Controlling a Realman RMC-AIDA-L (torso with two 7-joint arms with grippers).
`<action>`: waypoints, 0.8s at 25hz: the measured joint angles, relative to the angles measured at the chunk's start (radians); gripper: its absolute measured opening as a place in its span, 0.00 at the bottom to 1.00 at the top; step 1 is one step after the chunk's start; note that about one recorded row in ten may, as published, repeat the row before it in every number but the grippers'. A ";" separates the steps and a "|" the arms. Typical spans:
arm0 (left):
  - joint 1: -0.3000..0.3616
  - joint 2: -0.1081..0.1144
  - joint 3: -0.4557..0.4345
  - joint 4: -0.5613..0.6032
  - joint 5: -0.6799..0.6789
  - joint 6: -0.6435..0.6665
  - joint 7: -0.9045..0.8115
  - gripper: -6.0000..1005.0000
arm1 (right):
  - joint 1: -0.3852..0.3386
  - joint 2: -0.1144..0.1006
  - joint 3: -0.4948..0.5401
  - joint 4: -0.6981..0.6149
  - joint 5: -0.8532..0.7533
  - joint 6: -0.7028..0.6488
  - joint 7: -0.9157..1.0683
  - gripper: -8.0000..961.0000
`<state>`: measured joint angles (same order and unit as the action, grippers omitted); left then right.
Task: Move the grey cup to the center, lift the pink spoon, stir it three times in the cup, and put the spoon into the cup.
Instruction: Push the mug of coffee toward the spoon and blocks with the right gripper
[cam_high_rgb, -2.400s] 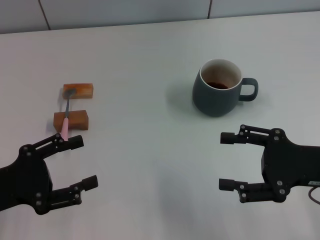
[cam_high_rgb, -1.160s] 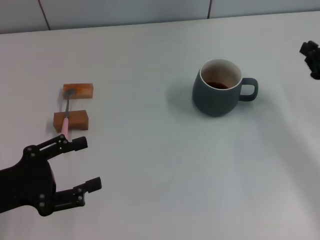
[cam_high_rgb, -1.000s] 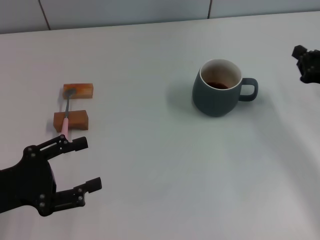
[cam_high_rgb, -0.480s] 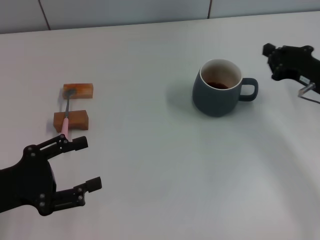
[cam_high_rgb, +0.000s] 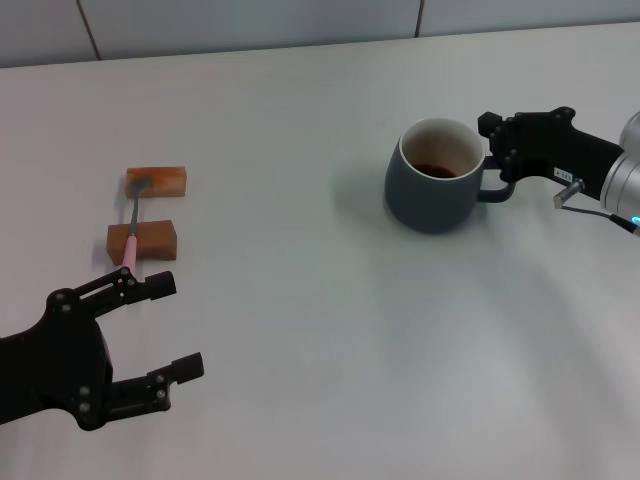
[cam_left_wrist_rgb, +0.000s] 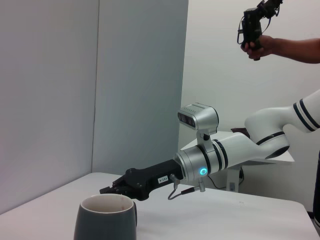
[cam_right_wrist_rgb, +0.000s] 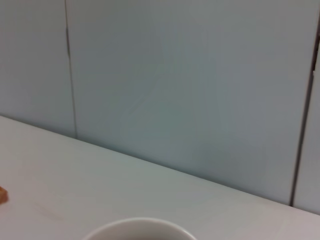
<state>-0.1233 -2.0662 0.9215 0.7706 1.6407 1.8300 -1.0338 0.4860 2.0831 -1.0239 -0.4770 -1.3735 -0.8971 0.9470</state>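
The right gripper (cam_high_rgb: 490, 150) sits at the grey cup's (cam_high_rgb: 432, 190) handle, at the cup's three o'clock; whether its fingers have closed on the handle I can't tell. At nine o'clock, well apart, the pink spoon (cam_high_rgb: 133, 228) bridges two orange-brown blocks (cam_high_rgb: 144, 240). The left gripper (cam_high_rgb: 160, 327) waits near, fingers spread.

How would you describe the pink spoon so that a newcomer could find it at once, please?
Start at the white table and look to its left side, just beyond the open left pincer. Two orange-brown blocks lie there, and the pink spoon bridges them. It alone is slender, with a pale pink handle and grey metal bowl.
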 joint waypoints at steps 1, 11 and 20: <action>-0.001 0.000 0.000 0.000 0.000 0.001 0.000 0.82 | -0.001 0.000 -0.001 -0.001 0.000 -0.009 0.007 0.01; -0.003 0.000 0.000 0.001 -0.001 0.002 0.000 0.83 | -0.004 -0.001 -0.053 -0.014 -0.005 -0.054 0.082 0.01; -0.002 0.000 0.000 0.000 0.001 0.002 0.000 0.83 | -0.010 -0.003 -0.167 -0.067 -0.006 -0.054 0.170 0.01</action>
<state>-0.1257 -2.0662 0.9219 0.7703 1.6413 1.8317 -1.0338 0.4760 2.0803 -1.1906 -0.5439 -1.3791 -0.9511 1.1173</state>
